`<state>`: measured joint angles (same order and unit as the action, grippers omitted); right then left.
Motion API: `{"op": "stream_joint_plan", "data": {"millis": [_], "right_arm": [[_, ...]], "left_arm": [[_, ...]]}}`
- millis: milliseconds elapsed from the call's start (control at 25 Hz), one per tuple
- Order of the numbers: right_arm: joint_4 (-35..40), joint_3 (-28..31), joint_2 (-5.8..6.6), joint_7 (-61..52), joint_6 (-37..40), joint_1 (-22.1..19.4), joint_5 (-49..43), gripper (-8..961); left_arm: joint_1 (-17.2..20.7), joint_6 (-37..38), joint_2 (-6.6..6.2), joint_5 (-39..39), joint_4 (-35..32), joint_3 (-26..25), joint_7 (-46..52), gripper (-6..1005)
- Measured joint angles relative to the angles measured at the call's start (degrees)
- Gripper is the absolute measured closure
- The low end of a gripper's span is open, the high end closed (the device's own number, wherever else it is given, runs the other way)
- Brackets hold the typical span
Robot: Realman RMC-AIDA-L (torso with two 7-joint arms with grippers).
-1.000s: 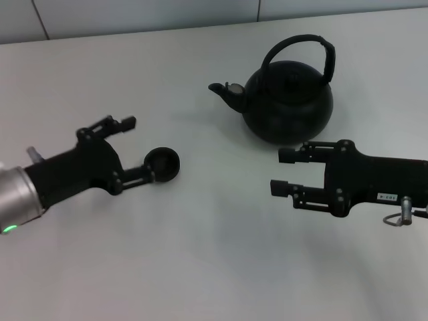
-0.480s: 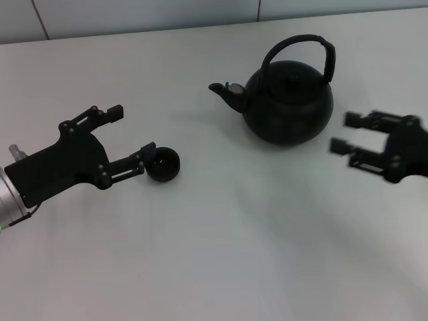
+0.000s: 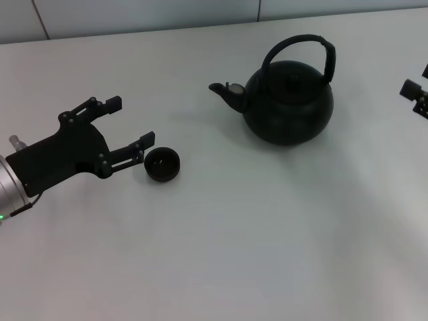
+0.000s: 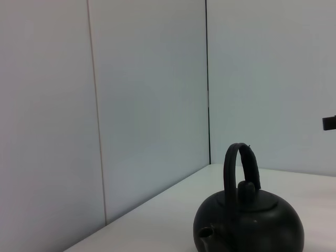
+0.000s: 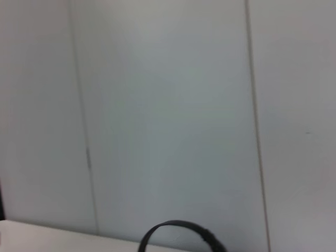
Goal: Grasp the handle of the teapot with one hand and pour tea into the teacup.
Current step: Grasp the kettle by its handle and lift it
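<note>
Matte-black metal marks the teapot [image 3: 287,101], which is set upright right of centre on the white table [image 3: 234,241], its spout [image 3: 224,91] aimed left and its handle [image 3: 299,57] arched over the lid, the hoop running left to right with the thicker wrapped part on the right side. The teacup [image 3: 162,164] is placed well to the left and nearer, apart from the pot. Just beside the cup, on its left, the left gripper [image 3: 130,122] is held with fingers spread wide and nothing between them, one fingertip [image 3: 148,138] close to the cup's rim but apparently not touching. Only a sliver of the right gripper [image 3: 416,91] is seen at the far right edge, level with the pot; whether it is spread or closed cannot be told. The handle is judged to lie leftward from that right gripper, which is the nearer arm to it, so the grasp would likely be approached from the right, onto the wrapped section.
</note>
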<state>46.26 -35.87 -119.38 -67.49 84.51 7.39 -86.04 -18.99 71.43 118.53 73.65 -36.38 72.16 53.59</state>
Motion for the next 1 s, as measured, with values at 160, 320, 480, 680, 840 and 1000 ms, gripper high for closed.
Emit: {"op": "stream_joint_plan", "data": {"millis": [160,320,480,680,840,1000], "right_arm": [[-1.5,0.0,0.01,-0.3,-3.7,1.9,0.0,364],[-4.3,-0.8,0.03,-0.1,-7.9,5.3,-0.5,364],[-7.3,-0.9,0.03,0.6,-10.8,8.5,-1.8,364],[-11.7,-0.9,0.02,3.4,-13.3,11.6,-2.1,367],[-13.6,-1.0,0.04,4.3,-14.7,12.8,-2.1,374],[-14.9,-1.0,0.04,4.6,-16.2,13.6,-2.1,380]], "left_arm": [[-0.1,-0.5,0.02,0.0,0.0,-0.1,0.0,137],[-0.1,-0.8,0.03,0.0,0.0,-0.1,0.0,138],[-0.1,-0.8,0.03,0.0,0.0,-0.4,0.0,138],[-0.1,-0.8,0.03,0.0,0.1,-0.5,0.0,137],[0.2,-0.8,0.09,-0.1,0.1,-0.5,0.0,137],[0.2,-0.8,0.11,-0.1,0.2,-0.5,0.0,137]]}}
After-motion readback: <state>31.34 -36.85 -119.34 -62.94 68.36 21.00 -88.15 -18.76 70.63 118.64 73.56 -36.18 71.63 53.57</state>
